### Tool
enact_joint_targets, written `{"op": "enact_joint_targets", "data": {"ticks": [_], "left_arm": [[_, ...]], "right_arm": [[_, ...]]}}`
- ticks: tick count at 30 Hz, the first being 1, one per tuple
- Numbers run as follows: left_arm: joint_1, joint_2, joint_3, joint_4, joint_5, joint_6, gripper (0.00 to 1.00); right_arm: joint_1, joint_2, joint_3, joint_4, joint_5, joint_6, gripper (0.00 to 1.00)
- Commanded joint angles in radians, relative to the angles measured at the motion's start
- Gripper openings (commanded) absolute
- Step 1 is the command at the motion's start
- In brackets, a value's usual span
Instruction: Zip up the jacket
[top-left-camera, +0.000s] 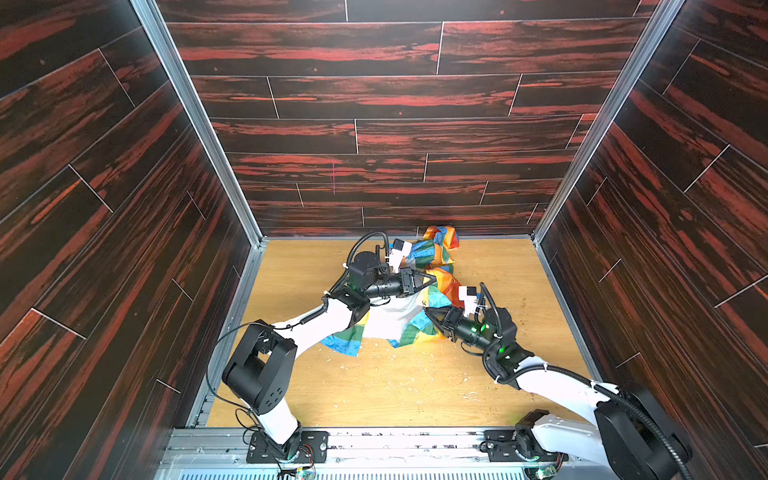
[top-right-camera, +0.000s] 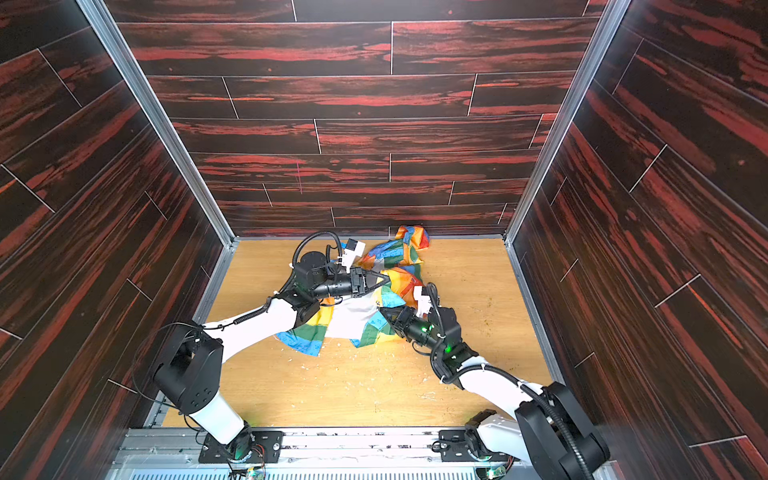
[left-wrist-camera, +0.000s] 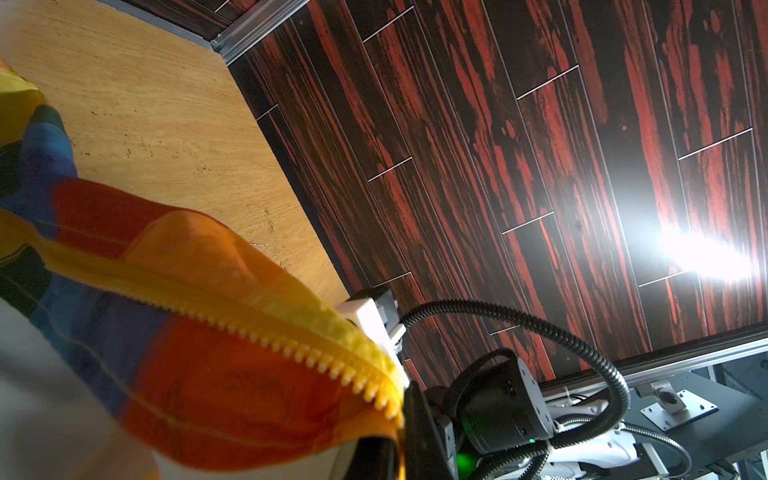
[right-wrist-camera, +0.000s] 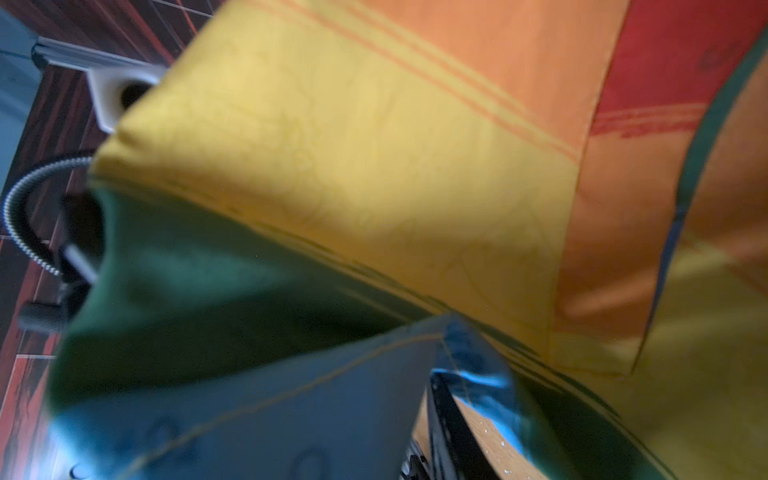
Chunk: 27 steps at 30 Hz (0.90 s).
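Observation:
The jacket (top-left-camera: 432, 253) lies crumpled on the wooden floor near the back wall, in coloured blocks with its white lining (top-left-camera: 390, 316) showing; both top views show it (top-right-camera: 395, 253). My left gripper (top-left-camera: 430, 280) is shut on the jacket's front edge, lifted well up. In the left wrist view the yellow zipper teeth (left-wrist-camera: 291, 349) run straight into the left gripper (left-wrist-camera: 399, 449). My right gripper (top-left-camera: 432, 313) reaches into the jacket's lower folds just in front of the left one. In the right wrist view, fabric (right-wrist-camera: 353, 166) fills the frame and covers the jaws, with one black finger (right-wrist-camera: 449, 424) showing.
The wooden floor (top-left-camera: 415, 386) carries scattered white crumbs. Dark red wood-patterned walls close in on three sides, with the back wall (top-left-camera: 374, 216) right behind the jacket's far end. A metal rail (top-left-camera: 374, 440) with both arm bases runs along the front.

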Motion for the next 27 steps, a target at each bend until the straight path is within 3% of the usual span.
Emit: {"op": "enact_joint_targets", "data": {"ticks": [1, 5, 7, 10, 12, 16, 18, 20, 21, 24, 27], "left_arm": [[-0.004, -0.013, 0.048, 0.012, -0.015, -0.007, 0.0], [-0.005, -0.014, 0.057, 0.0, -0.017, -0.014, 0.0], [-0.004, -0.009, 0.059, -0.002, -0.019, -0.015, 0.0], [-0.004, -0.003, 0.062, -0.007, -0.024, -0.016, 0.0], [-0.005, 0.004, 0.065, -0.008, -0.027, -0.019, 0.0], [-0.004, 0.023, 0.073, 0.003, -0.029, -0.031, 0.0], [-0.004, 0.023, 0.072, 0.004, -0.033, -0.033, 0.0], [-0.004, 0.023, 0.072, 0.0, -0.036, -0.033, 0.0], [-0.005, 0.023, 0.071, -0.002, -0.038, -0.034, 0.0], [-0.005, 0.023, 0.072, -0.006, -0.043, -0.035, 0.0], [-0.004, 0.023, 0.074, -0.008, -0.047, -0.04, 0.0]], "right_arm": [[0.002, -0.048, -0.039, 0.089, -0.011, -0.016, 0.44], [0.009, -0.114, -0.065, 0.074, -0.012, -0.072, 0.87], [0.008, -0.157, -0.051, -0.012, -0.007, -0.124, 0.96], [0.008, -0.2, 0.0, -0.17, 0.015, -0.203, 0.98], [0.007, -0.213, 0.007, -0.186, 0.017, -0.247, 0.99], [0.006, -0.255, -0.108, 0.016, 0.104, -0.217, 0.99], [-0.003, -0.262, -0.124, 0.054, 0.084, -0.2, 0.99], [-0.009, -0.242, -0.025, -0.171, 0.01, -0.242, 0.99], [-0.003, -0.215, 0.005, -0.201, -0.033, -0.26, 0.99], [0.01, -0.176, -0.057, 0.029, -0.09, -0.188, 0.99], [0.024, -0.147, -0.051, 0.092, -0.095, -0.175, 0.96]]}}
